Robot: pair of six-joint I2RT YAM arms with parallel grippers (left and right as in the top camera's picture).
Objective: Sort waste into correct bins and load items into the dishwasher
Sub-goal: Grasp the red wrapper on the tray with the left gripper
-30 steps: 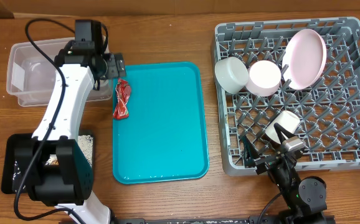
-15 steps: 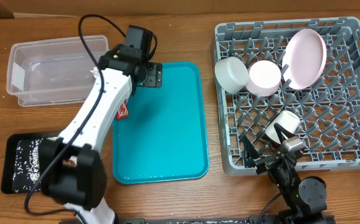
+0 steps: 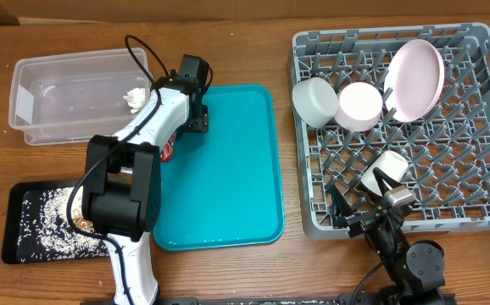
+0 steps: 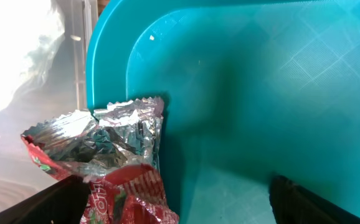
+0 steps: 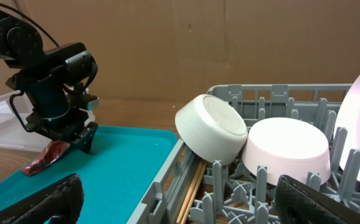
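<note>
Grippers both stand with jaws spread wide and nothing clamped. The left gripper [image 4: 175,186] is low over the far left corner of the teal plastic serving tray [image 4: 261,93]. A crumpled red foil wrapper [image 4: 105,155] lies on that tray's left rim, its silver inner side up, just beside one finger; whether it touches the finger cannot be told. The right gripper [image 5: 177,186] hangs at the near edge of the square grey plastic dish rack [image 3: 448,169].

A small crumpled white tissue [image 3: 133,99] sits inside the clear rectangular plastic tub [image 3: 67,85], at its right end. Loose white rice [image 3: 50,220] is spread in the shallow black rectangular tray [image 3: 12,229].

In the rack, a white bowl [image 3: 314,102] lies tipped on its side, touching a pale pink cup [image 3: 359,106]. A large round pink plate [image 3: 414,78] stands on edge beside them. A small white cup [image 3: 386,167] sits apart, nearer the right gripper. Thin wooden chopsticks [image 5: 191,186] lie on the rack floor below the bowl.
</note>
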